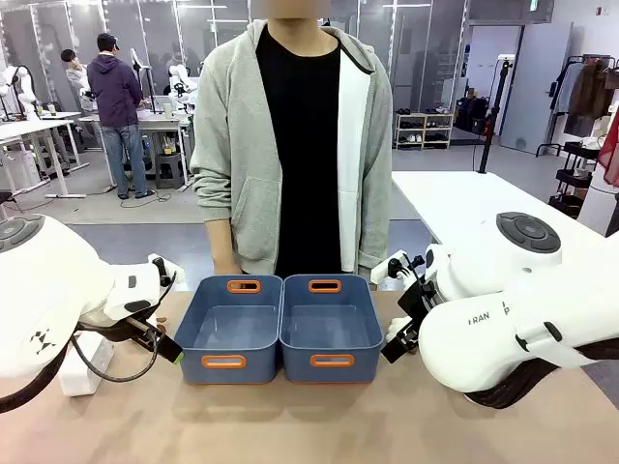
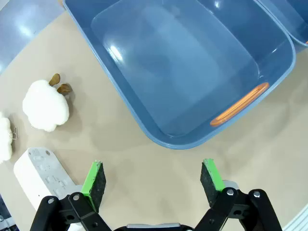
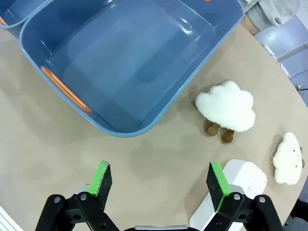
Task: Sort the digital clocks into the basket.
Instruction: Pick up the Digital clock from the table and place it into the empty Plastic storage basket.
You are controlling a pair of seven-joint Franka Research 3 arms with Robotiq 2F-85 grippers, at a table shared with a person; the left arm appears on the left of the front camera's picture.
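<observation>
While left gripper (image 2: 153, 174) and right gripper (image 3: 159, 175) gape wide, empty, we see digital clock (image 2: 41, 173) outside one finger, second clock (image 3: 238, 190) under another; straight descent clips casing, nearby cloud plush (image 2: 45, 106) invites mis-grab.

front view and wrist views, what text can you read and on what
"FRAN": on the right arm, the rest unclear.
Left arm: a black emblem, no letters.
Digital clock: moulded marks, too small to read.

Bins (image 1: 232, 329) adjoining; left clock (image 2: 41, 171), right clock (image 3: 243, 178) outside them, beside plush toys (image 3: 226, 106).
</observation>
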